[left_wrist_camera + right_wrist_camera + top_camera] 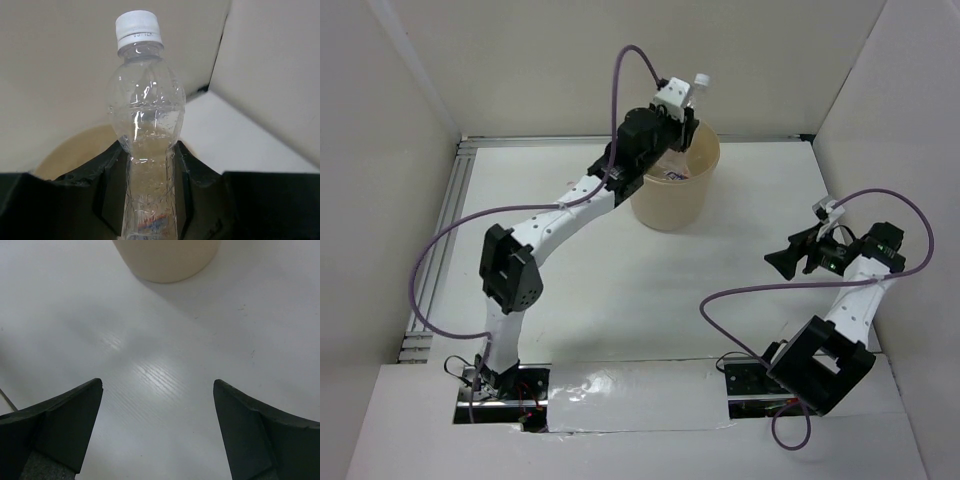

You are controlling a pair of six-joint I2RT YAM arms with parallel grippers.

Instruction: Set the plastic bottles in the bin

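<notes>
Seen from high above and behind the two arm bases, the overhead camera takes in the whole white surface [620,290], its side walls and the beige bin [672,200] at the far end. The left wrist camera sits close behind the left end effector [150,165], facing the back corner past a clear bottle [146,110]. The right wrist camera hangs low, looking between the fingers of the right end effector [157,390] toward the bin's base. All three views share the bin.
</notes>
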